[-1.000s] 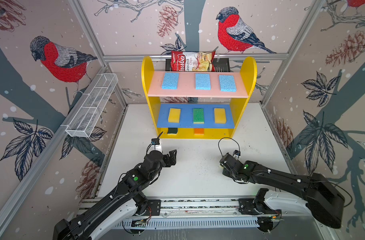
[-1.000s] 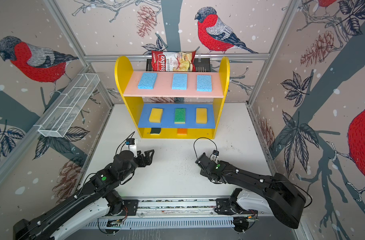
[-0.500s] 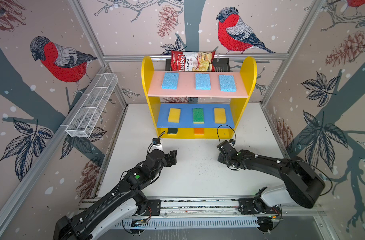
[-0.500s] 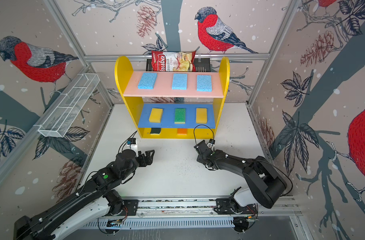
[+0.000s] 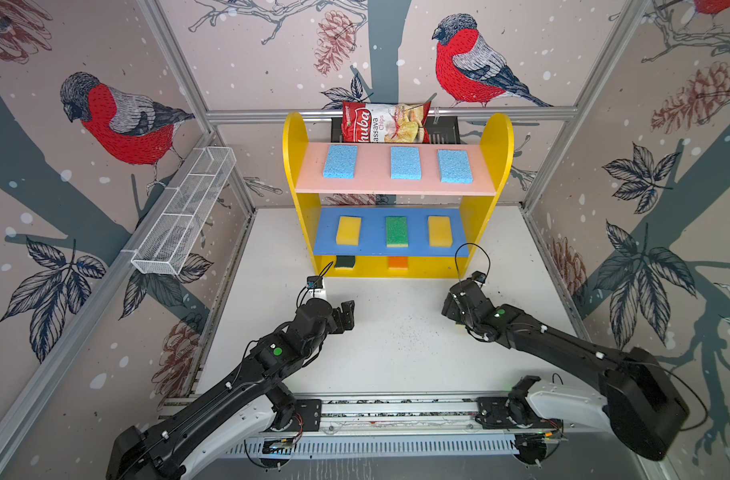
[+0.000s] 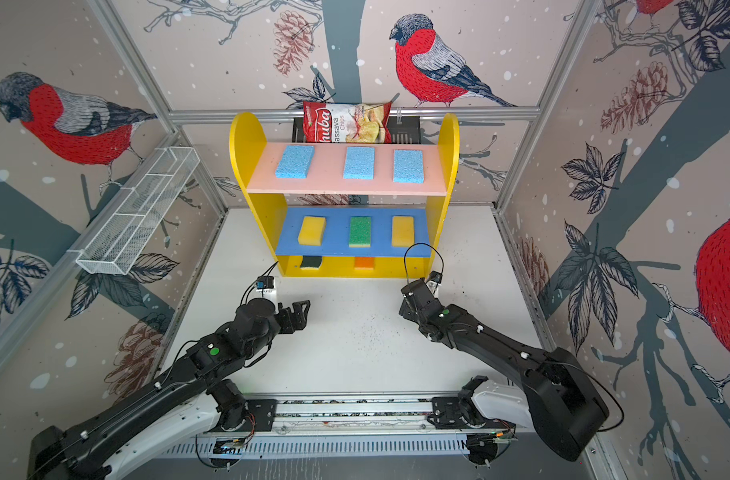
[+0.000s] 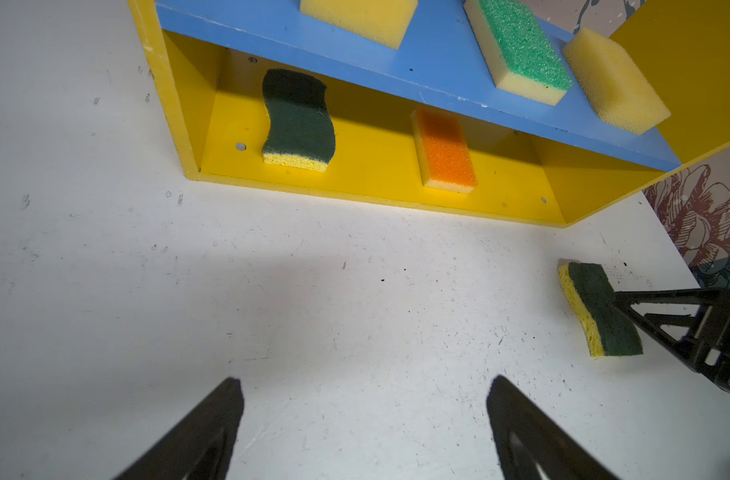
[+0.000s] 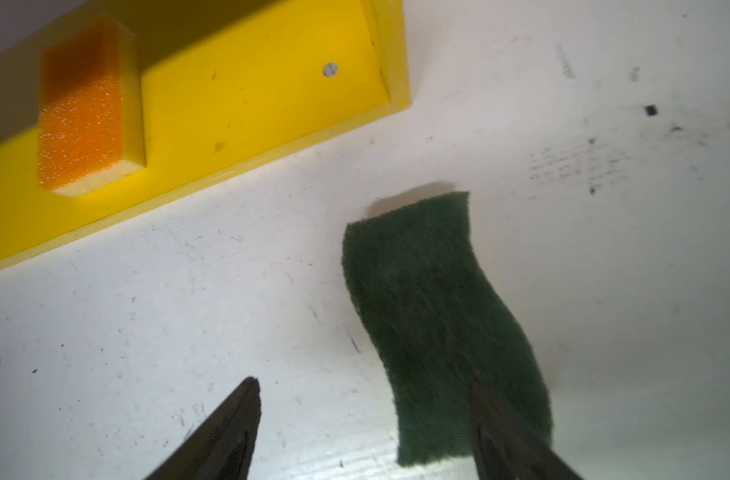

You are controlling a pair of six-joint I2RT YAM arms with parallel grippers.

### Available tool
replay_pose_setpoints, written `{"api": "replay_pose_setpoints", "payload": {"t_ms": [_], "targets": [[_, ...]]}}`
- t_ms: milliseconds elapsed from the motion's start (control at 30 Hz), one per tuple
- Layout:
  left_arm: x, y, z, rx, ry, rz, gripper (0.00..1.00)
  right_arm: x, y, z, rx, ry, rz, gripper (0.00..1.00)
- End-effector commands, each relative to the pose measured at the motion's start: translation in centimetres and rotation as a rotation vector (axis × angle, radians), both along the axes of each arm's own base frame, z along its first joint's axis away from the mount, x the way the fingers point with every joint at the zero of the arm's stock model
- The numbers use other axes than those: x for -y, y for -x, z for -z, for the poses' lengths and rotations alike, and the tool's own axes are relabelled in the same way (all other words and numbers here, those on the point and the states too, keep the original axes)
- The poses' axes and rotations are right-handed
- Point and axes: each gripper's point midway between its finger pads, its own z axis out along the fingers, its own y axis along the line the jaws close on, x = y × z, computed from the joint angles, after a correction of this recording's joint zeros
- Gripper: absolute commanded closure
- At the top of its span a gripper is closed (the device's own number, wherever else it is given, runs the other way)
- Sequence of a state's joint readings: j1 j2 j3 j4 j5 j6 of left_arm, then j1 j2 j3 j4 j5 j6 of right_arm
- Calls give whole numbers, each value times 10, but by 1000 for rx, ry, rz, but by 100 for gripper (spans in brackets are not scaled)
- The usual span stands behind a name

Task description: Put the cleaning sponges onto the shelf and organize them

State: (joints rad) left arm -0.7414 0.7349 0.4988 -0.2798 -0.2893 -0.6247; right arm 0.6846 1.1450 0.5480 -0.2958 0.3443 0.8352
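The shelf holds three light blue sponges on its pink board. A green-topped sponge sits between two yellow ones on the blue board. On the yellow base lie a wavy dark-green sponge and an orange-topped one. Another wavy dark-green sponge lies flat on the table, right of the shelf's front. My right gripper is open over its near end, one finger above the green face. My left gripper is open and empty over bare table.
A red chips bag leans on a black rack behind the shelf. A white wire basket hangs on the left wall. Walls close in both sides, and the arms' rail runs along the front edge.
The right gripper has opened and its wrist has shifted toward the shelf. The left arm has barely moved.
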Motion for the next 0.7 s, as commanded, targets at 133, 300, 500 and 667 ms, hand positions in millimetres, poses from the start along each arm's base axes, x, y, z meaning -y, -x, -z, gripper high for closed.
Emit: {"api": "replay_pose_setpoints", "payload": {"t_ms": [133, 300, 500, 667], "targets": [[5, 0, -2, 6, 27, -4, 5, 33, 14, 7, 69, 95, 34, 4], [1, 4, -5, 9, 36, -16, 4, 33, 7, -5, 180, 71, 15, 0], [-2, 7, -1, 4, 64, -34, 4, 36, 5, -1, 174, 88, 24, 0], [1, 7, 2, -3, 69, -30, 4, 27, 7, 12, 108, 74, -4, 0]]}}
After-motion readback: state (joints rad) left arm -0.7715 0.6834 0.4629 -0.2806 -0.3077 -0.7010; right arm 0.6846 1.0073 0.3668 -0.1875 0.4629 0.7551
